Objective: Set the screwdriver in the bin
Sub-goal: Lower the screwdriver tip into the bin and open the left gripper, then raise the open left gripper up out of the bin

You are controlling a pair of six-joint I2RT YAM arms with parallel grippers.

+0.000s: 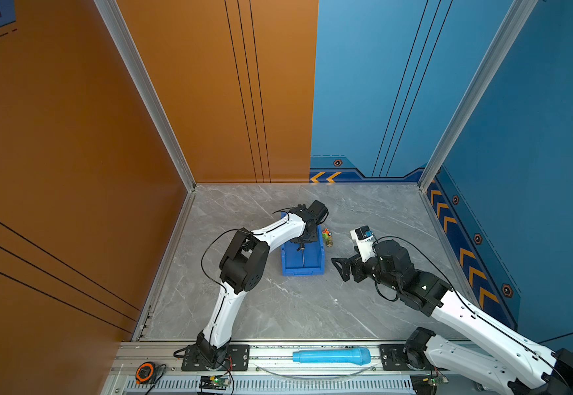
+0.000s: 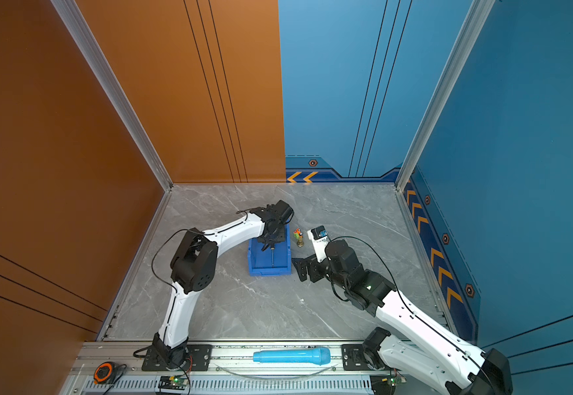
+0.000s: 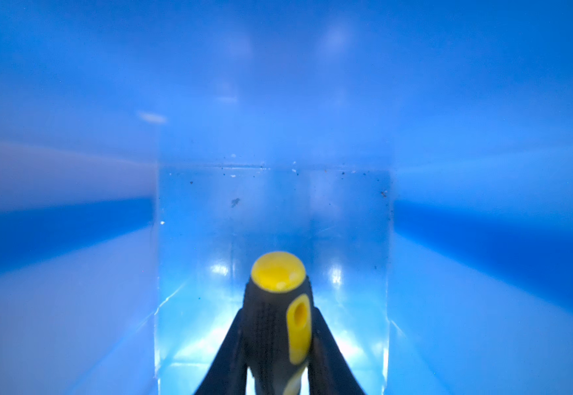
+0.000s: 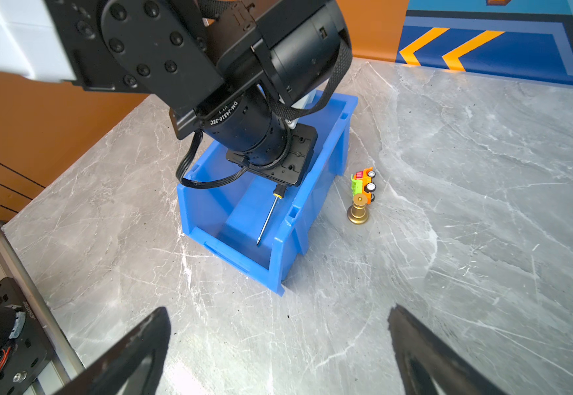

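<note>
The blue bin [image 1: 300, 272] [image 2: 269, 272] stands mid-table, and its walls [image 3: 73, 239] fill the left wrist view. My left gripper [image 1: 301, 244] [image 2: 267, 243] [image 3: 278, 313] reaches down inside the bin and is shut on the black-and-yellow handle of the screwdriver [image 3: 278, 307]. The thin silver shaft [image 1: 303, 258] [image 2: 272, 258] [image 4: 268, 219] slants toward the bin's lipped front end [image 4: 230, 253], with its tip close to the floor. My right gripper [image 1: 338, 268] [image 2: 298, 268] [image 4: 278, 314] hovers open and empty over the table, just right of the bin.
A small orange-and-green toy truck [image 4: 363, 183] and a gold chess-like piece [image 4: 358, 210] stand close to the bin's right wall. A light blue microphone-like cylinder [image 1: 331, 355] and an orange tape measure [image 1: 145, 372] lie on the front rail. Walls enclose three sides.
</note>
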